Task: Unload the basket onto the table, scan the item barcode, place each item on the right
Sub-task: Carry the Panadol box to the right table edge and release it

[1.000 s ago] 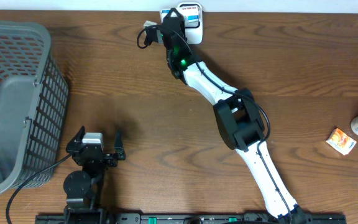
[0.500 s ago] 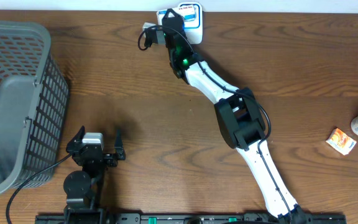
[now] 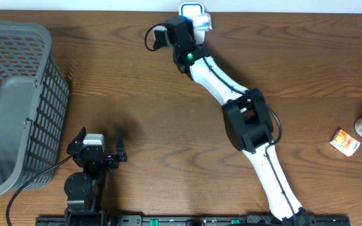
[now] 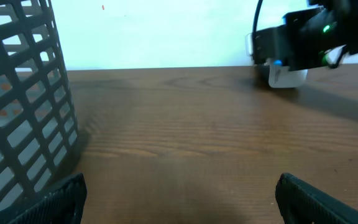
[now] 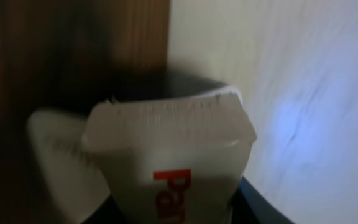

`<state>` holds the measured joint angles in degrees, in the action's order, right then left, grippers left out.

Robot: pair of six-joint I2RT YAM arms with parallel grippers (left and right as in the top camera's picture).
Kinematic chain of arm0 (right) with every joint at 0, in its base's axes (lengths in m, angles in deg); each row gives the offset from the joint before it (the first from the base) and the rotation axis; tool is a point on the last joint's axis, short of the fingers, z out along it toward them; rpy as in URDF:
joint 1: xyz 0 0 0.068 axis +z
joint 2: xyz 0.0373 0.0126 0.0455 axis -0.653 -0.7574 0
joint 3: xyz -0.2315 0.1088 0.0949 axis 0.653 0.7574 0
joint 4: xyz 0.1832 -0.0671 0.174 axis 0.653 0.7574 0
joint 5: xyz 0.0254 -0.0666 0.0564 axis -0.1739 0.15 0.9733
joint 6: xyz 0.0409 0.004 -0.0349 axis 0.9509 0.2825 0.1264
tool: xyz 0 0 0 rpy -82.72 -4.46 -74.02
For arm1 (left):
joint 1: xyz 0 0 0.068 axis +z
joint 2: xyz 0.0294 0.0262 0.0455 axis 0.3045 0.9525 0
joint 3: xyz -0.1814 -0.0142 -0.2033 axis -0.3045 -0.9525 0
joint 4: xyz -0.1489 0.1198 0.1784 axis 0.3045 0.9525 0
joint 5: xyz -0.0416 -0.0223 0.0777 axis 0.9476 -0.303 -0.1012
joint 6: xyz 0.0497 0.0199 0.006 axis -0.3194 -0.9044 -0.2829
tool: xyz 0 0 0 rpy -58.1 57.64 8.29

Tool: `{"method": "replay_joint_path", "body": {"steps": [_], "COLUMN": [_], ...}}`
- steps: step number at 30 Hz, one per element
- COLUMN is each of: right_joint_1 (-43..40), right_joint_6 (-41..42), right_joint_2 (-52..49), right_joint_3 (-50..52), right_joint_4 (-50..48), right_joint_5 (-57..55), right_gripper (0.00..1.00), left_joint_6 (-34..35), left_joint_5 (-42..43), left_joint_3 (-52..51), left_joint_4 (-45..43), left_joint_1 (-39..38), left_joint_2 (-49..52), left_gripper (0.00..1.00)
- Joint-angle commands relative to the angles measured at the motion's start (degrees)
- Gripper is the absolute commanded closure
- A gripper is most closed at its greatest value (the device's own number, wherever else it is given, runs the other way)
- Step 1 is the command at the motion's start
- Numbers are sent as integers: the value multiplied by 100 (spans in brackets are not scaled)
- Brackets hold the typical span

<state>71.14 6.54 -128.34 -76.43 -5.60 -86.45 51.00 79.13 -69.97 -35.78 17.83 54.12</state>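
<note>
Clamping the white carton with red lettering [image 5: 166, 146] in part-closed jaws, the right gripper [image 3: 178, 25] presents it end-first just beside the white blue-lit scanner [image 3: 195, 12]; left gripper [image 3: 99, 138], well apart from it, gapes empty.

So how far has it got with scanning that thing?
Picking up looks done: the right pincer is closed on a white packet with red lettering. In hand: it holds that packet at the white and blue device at the far edge, likely the scanner. Whether the barcode has read, I cannot tell. Left: putting the packet down. The left pincer sits open, idle.
</note>
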Motion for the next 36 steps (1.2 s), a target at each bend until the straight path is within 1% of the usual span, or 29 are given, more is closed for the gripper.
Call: {"method": "replay_joint_path", "body": {"steps": [1, 4, 6, 8, 11, 13, 14, 16, 19, 23, 27, 29, 31, 33, 35, 36], "right_joint_1": [-116, -170, -238, -348, -614, -848, -1056, -1386, -1985, -2892, -3757, -4153, -4570, -4933, -5272, -5412], "right_joint_6": [1449, 2507, 3147, 3755, 4793, 5499, 5939, 6321, 6631, 6822, 6824, 6824, 6824, 6824, 6824, 6826], "right_joint_2": [763, 1097, 1274, 1419, 1552, 1561, 1550, 1523, 1523, 1523, 1523, 1523, 1523, 1523, 1526, 1526], "right_joint_3": [-50, -50, -50, -50, -50, -50, -42, -26, 74, 192, 417, 511, 551, 551, 549, 549], "right_joint_4": [474, 933, 1541, 2387, 3858, 4806, 5482, 6203, 6708, 6935, 6935, 6865, 6789, 6701, 6649, 6638], "right_joint_5": [-358, -977, -1333, -1506, -1596, -1526, -1261, -710, 13, 765, 1093, 1266, 1598, 1906, 2229, 2352], "right_gripper": [72, 77, 79, 79, 82, 83, 84, 84, 82, 78, 73, 67, 49, 37, 16, 7], "left_joint_6": [28, 28, 28, 28, 28, 28, 28, 28, 28, 28, 28, 28, 28, 28, 28, 28], "left_joint_5": [96, 96, 96, 96, 96, 96, 94, 96, 96, 96, 96, 96, 96, 96, 96, 96], "left_joint_3": [-63, -63, -63, -63, -63, -63, -63, -63, -63, -63, -63, -63, -63, -63, -63, -63], "left_joint_4": [223, 223, 225, 225, 223, 225, 223, 223, 223, 223, 223, 223, 223, 225, 225, 225], "left_joint_1": [-7, -7, -7, -7, -7, -7, -7, -7, -7, -7, -7, -7, -7, -7, -7, -7], "left_joint_2": [-7, -7, -7, -7, -7, -7, -7, -7, -7, -7, -7, -7, -7, -7, -7, -7], "left_gripper": [4, 4, 4, 4, 4, 4, 4, 4, 4, 4, 4, 4, 4, 4, 4, 4]}}
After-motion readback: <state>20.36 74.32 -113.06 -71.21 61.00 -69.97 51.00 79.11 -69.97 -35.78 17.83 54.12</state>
